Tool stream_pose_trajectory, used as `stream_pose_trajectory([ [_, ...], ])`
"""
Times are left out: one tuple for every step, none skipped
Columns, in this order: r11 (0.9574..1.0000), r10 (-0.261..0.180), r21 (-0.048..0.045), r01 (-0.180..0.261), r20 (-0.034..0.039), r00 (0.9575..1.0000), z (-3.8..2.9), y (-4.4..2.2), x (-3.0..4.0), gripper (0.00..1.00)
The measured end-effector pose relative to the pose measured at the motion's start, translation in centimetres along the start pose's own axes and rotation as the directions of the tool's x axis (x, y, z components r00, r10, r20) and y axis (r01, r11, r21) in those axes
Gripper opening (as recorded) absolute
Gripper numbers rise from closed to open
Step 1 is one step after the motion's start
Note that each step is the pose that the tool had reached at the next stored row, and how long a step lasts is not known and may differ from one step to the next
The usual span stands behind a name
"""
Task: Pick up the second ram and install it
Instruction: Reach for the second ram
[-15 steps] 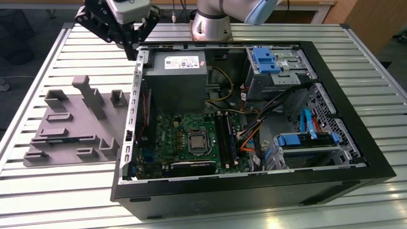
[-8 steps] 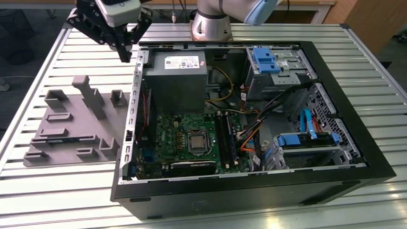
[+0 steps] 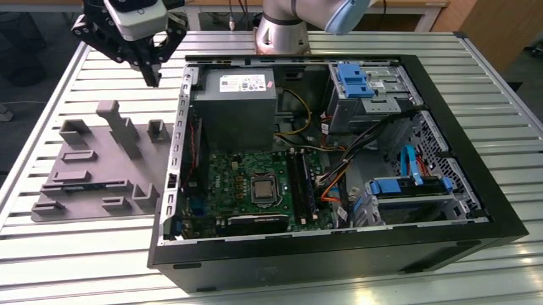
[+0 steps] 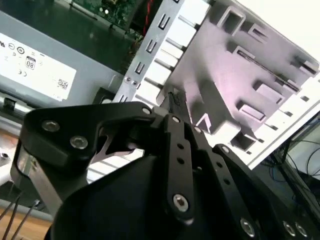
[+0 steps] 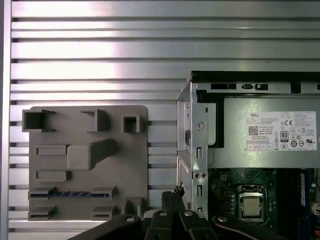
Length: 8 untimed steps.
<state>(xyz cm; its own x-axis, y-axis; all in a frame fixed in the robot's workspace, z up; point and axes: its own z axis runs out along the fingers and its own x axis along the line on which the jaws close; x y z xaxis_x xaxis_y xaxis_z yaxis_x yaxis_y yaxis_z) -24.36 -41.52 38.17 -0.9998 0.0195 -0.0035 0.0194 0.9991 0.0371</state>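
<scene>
Bench: slatted metal bench [image 3: 51,267] carrying everything here.
Case: open black computer case [image 3: 339,254] lying on its side at the exterior view's right, with its inside facing up.
Fixture: grey moulded fixture [image 3: 102,159] flat on the bench, just beside the case's wall at the exterior view's left. In the first wrist view it [image 5: 125,165] sits apart from the case's metal edge [image 5: 192,130], with bare slats between them.
Power supply: grey box [image 3: 233,108] in the case's far corner, nearest the fixture.
End effector: black end effector [image 3: 154,77] raised above the bench on the fixture's side of the case, pointing down. Its fingers are clenched together on nothing in both wrist views [image 5: 174,192] [image 4: 174,96].
Ram: thin dark-blue ram [image 3: 91,185] lying lengthwise in a slot near the fixture's front end, on the half away from the case. In the first wrist view it [image 5: 72,193] is untouched and well apart from the end effector.
</scene>
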Motion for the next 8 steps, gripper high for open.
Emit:
stream_pose_trajectory([
  [1.0000, -0.002, 0.0000, 0.002, -0.0001, 1.0000, 0.03, -0.04, 0.24, 0.11],
  [1.0000, -0.005, 0.0000, 0.005, -0.0002, 1.0000, 0.07, -0.09, 0.39, 0.11],
  [0.9999, -0.011, 0.0000, 0.011, -0.0005, 0.9999, 0.11, -0.14, 0.46, 0.11],
  [0.9998, -0.019, -0.0001, 0.019, -0.0007, 0.9998, 0.16, -0.19, 0.49, 0.11],
  [0.9997, -0.025, -0.0001, 0.025, -0.0010, 0.9997, 0.20, -0.27, 0.52, 0.11],
  [0.9996, -0.029, -0.0002, 0.029, -0.0011, 0.9996, 0.25, -0.40, 0.57, 0.11],
  [0.9995, -0.032, -0.0001, 0.032, -0.0012, 0.9995, 0.28, -0.52, 0.62, 0.11],
  [0.9994, -0.035, -0.0002, 0.035, -0.0013, 0.9994, 0.30, -0.64, 0.70, 0.11],
])
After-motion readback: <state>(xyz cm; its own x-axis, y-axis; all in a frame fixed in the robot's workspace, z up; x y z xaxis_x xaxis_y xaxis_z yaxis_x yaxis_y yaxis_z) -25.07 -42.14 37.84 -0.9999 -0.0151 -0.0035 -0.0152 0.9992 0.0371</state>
